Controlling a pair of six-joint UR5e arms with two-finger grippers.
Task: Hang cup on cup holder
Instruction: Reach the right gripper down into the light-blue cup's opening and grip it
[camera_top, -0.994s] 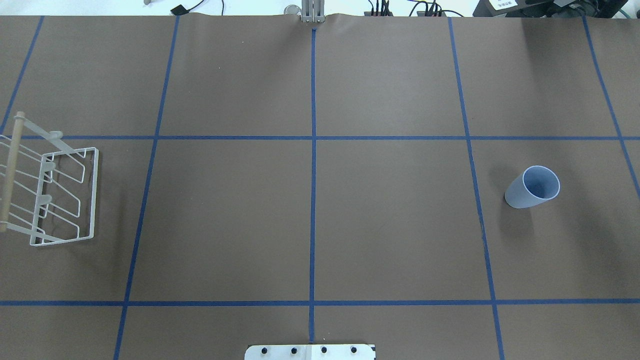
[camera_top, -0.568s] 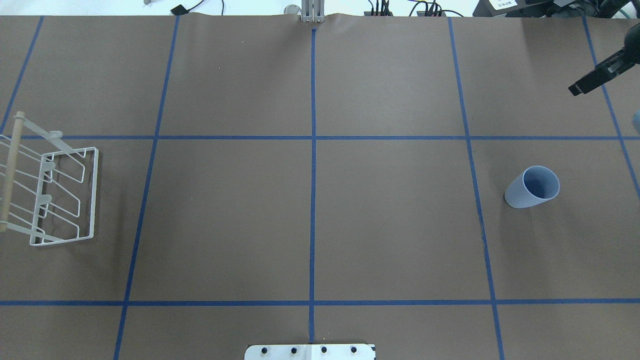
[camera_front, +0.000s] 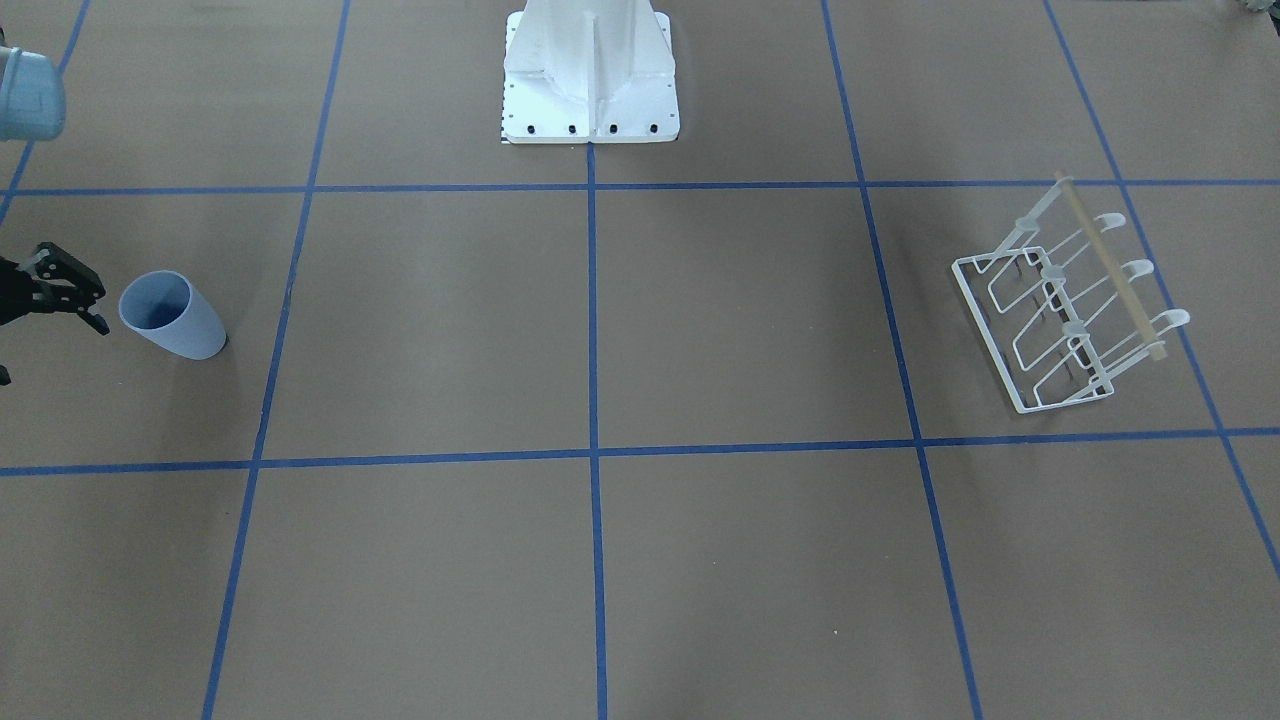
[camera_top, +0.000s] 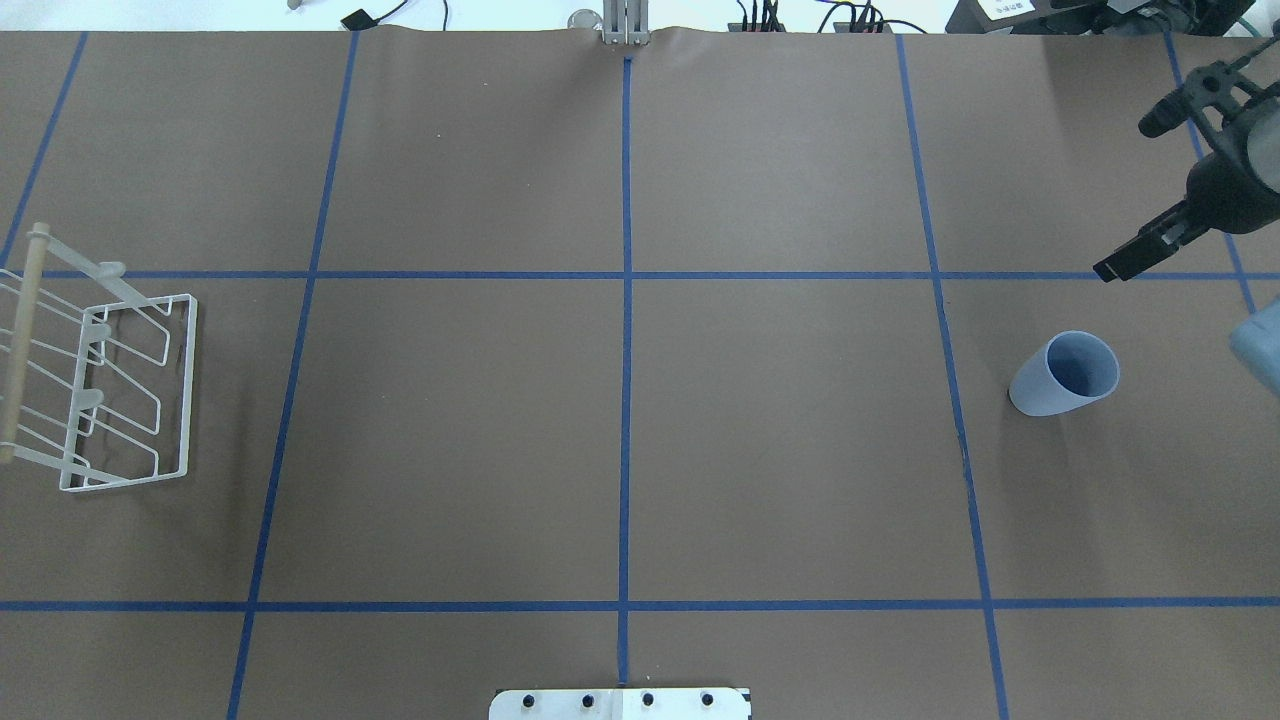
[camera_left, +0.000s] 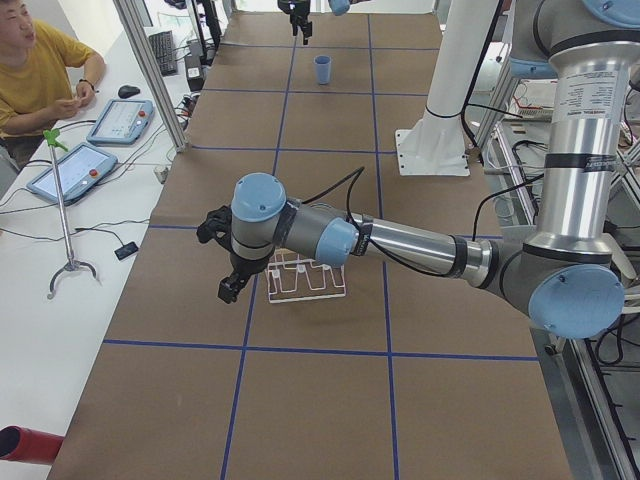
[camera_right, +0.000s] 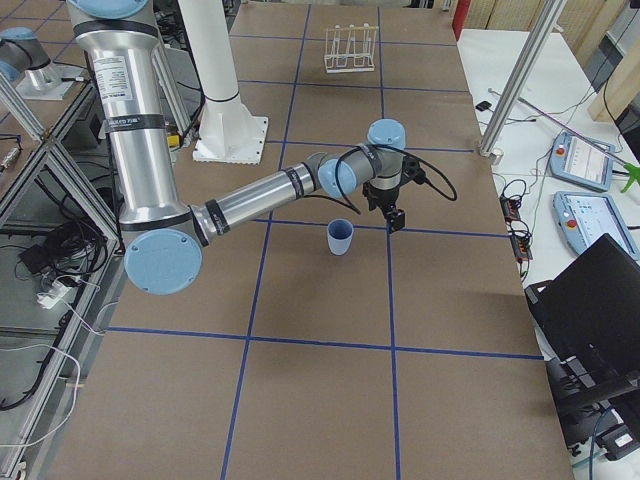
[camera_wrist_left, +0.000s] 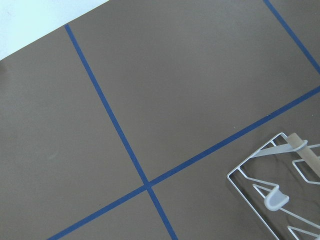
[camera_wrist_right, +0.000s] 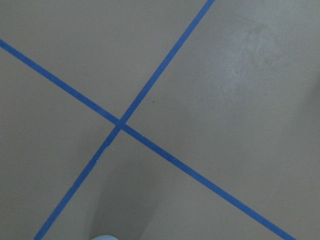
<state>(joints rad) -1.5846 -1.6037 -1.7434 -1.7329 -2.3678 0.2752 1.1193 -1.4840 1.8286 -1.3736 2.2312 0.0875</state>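
Note:
The light blue-grey cup (camera_top: 1065, 375) stands upright, mouth up, on the right part of the brown table; it also shows in the front view (camera_front: 170, 315) and the right view (camera_right: 340, 237). My right gripper (camera_top: 1130, 198) is open and empty, hovering just beyond the cup on its far right side (camera_right: 392, 212), apart from it. The white wire cup holder (camera_top: 120, 390) with its wooden rod stands at the far left (camera_front: 1070, 310). My left gripper (camera_left: 225, 262) hangs beside the holder (camera_left: 305, 277); I cannot tell whether it is open or shut.
The white robot pedestal (camera_front: 590, 80) stands at the table's near middle edge. Blue tape lines grid the table. A light-blue joint of the right arm (camera_top: 1262, 345) hangs right of the cup. An operator (camera_left: 40, 70) sits beyond the table's far side.
My right arm has come into the overhead view from the right edge and moved its open gripper down toward the cup. The cup and the holder have not moved.

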